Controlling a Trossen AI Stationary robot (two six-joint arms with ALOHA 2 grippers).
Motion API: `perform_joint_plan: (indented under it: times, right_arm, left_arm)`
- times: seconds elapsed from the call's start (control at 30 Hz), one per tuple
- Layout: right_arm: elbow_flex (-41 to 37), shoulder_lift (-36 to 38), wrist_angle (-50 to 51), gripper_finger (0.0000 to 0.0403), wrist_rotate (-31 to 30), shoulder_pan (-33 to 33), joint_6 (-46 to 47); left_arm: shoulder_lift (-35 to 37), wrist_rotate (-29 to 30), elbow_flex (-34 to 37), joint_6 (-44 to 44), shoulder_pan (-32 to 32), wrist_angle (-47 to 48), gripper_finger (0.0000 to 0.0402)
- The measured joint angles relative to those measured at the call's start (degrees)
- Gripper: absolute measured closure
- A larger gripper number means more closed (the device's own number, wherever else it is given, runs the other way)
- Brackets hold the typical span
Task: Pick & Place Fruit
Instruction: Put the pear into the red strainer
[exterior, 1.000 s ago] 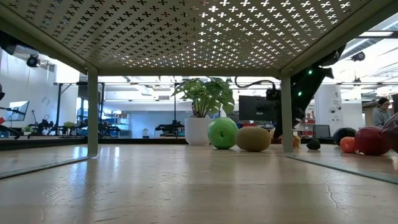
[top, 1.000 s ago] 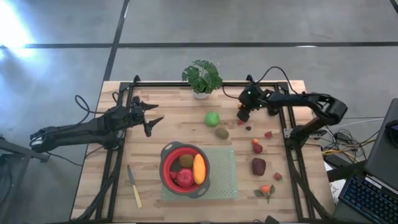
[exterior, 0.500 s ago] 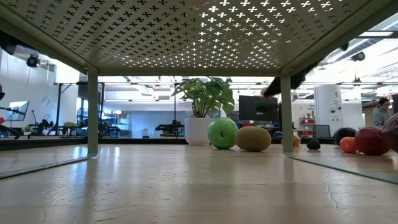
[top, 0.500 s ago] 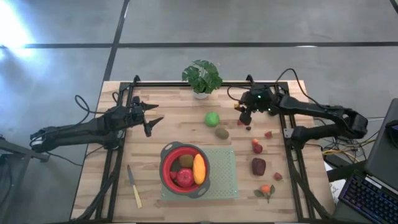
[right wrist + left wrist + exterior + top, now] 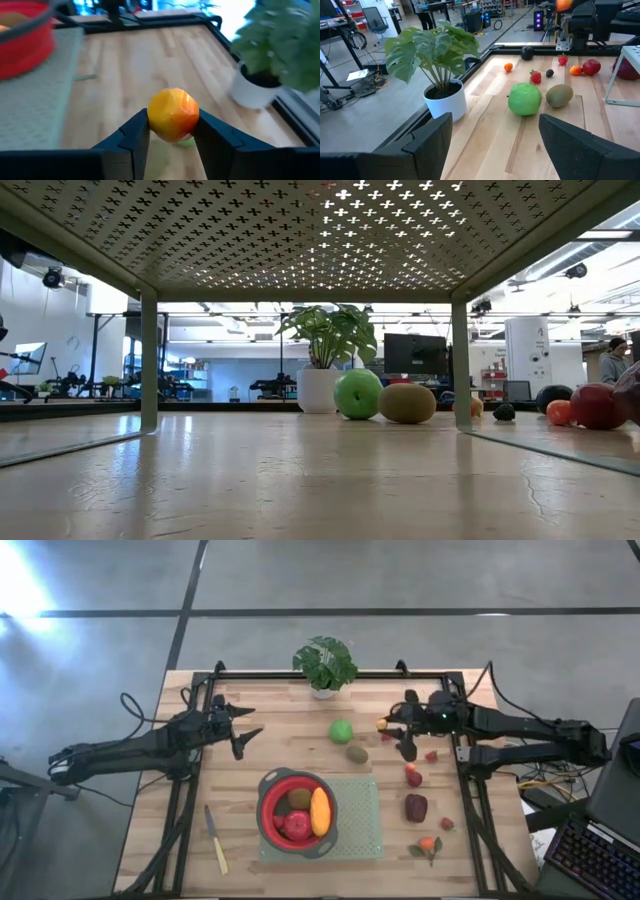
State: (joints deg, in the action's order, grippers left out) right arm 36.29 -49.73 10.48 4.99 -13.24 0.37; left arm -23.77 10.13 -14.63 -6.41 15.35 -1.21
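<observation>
Right wrist view shows my right end effector (image 5: 171,131) clenched on a small orange fruit (image 5: 173,114), held above the wooden worktop (image 5: 280,740) near the green ball (image 5: 342,730); I'd carry it level across to the red bowl (image 5: 268,808) on the mat (image 5: 360,820) and release low over the rim. My left end effector (image 5: 243,736) waits spread apart at the worktop's left, beyond the plant (image 5: 325,663) the room is a lab with monitors.

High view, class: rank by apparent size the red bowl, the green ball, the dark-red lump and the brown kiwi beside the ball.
1. red bowl
2. dark-red lump
3. green ball, close to the lump, so that order is unsure
4. brown kiwi
</observation>
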Motion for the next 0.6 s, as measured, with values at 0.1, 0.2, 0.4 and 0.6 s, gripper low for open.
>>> perform_joint_plan:
  times: [0.1,0.2,0.4,0.6]
  right_arm:
    - [0.0,1.0,-0.1,0.0279,0.0,3.9,1.4]
    - [0.0,1.4,-0.3,0.0284,0.0,7.9,2.2]
    - [0.0,0.1,-7.4,0.027,0.0,15.5,2.1]
    - [0.0,-3.5,-18.5,0.0273,0.0,20.4,1.3]
  left_arm:
    - [0.0,0.0,0.0,0.0,0.0,0.0,0.0101]
    - [0.0,0.0,0.0,0.2,0.0,0.0,0.0101]
    - [-0.3,-0.5,0.0,3.8,0.0,-1.8,0.0101]
    - [-1.0,-0.6,0.0,4.9,0.0,-1.8,0.0101]
